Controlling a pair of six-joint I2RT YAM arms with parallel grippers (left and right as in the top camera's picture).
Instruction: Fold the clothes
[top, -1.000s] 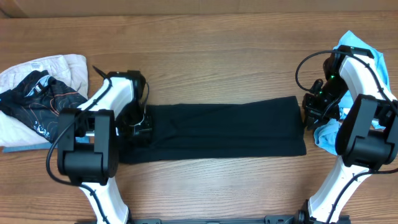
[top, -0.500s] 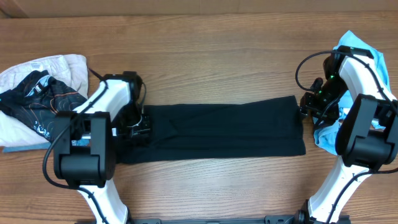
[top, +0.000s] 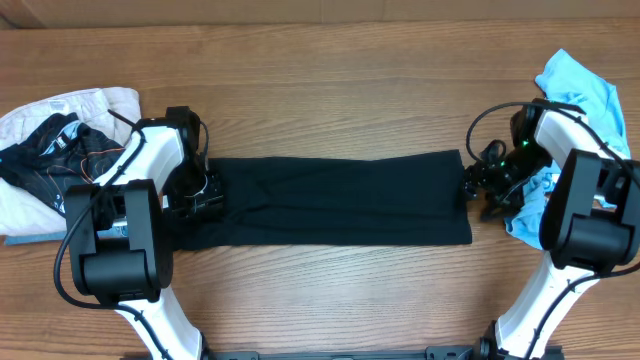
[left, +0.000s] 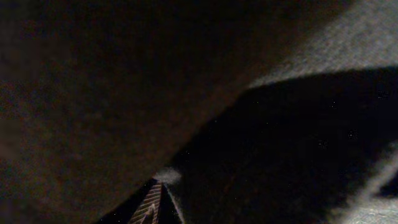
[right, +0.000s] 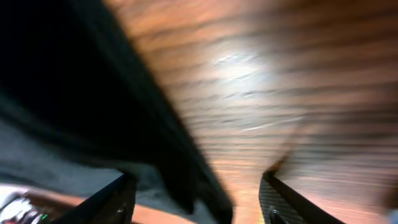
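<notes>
In the overhead view, the clothes (top: 340, 200) lie as one long black band flat on the table (top: 320, 90), stretched from arm to arm. The left gripper (top: 200, 195) sits over the band's left end and the right gripper (top: 472, 188) is at its right edge. From here we cannot tell how either set of jaws stands. The light blue shirt (top: 580, 85) lies behind the right arm. The pile of white and printed fabric (top: 55, 150) lies at the far left, apart from the band. We judge that the band is laid out and the step in hand is to bring one short end over the other.

In the left wrist view, dark cloth fills nearly the whole picture, with only a sliver of wood at the bottom. The fingers are hidden, so we cannot say whether these jaws pinch the fabric. Before any lift, we would make sure the hold takes every layer and not just the top one.

In the right wrist view, the jaws are spread wide and pinch nothing. The black edge hangs beside one finger (right: 115, 199), over bare wood. To do this well, we would take the hem deep between the fingers, lift only enough to clear the table, and carry it straight along the band so the long edges meet.
</notes>
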